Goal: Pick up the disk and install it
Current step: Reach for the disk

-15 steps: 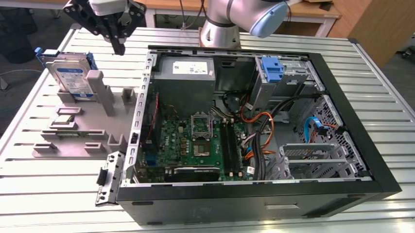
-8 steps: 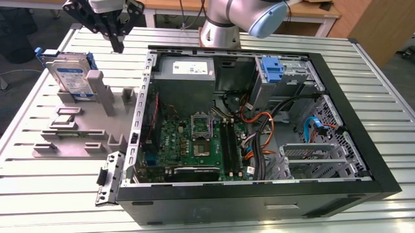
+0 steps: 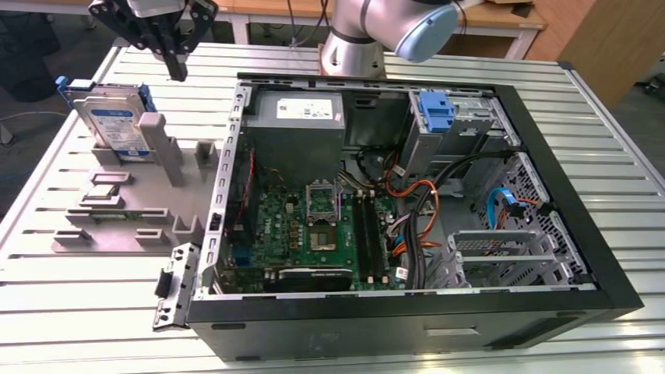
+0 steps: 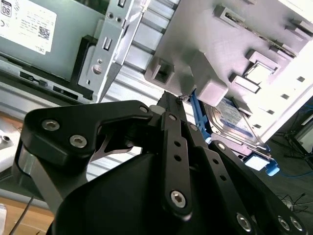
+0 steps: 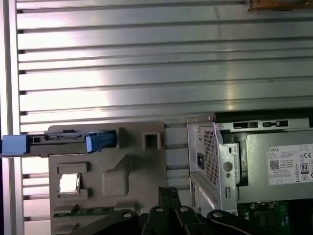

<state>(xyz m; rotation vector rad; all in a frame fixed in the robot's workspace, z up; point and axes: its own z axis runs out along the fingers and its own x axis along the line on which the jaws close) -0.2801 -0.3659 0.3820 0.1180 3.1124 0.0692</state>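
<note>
The disk (image 3: 112, 125) stands on edge in a slot of the grey holder (image 3: 146, 199) at the exterior view's left. It is silver with a white-and-blue label and a blue bracket around it. My gripper (image 3: 179, 72) hangs above the table, a little behind the disk and toward the exterior view's right, apart from it. The black fingers are closed together, shut on nothing. In the second wrist view the fingertips (image 4: 171, 100) point toward the bare table beside the holder (image 4: 220, 44). In the first wrist view the disk (image 5: 63, 142) is seen edge-on beyond the gripper (image 5: 168, 190).
An open black computer case (image 3: 582, 234) fills the middle and the exterior view's right, with a motherboard (image 3: 311, 234), a grey power supply (image 3: 296, 113), a blue latch piece (image 3: 437, 109) and orange cables. The arm's base (image 3: 353, 47) stands behind it. The holder also carries a chip (image 3: 104, 192).
</note>
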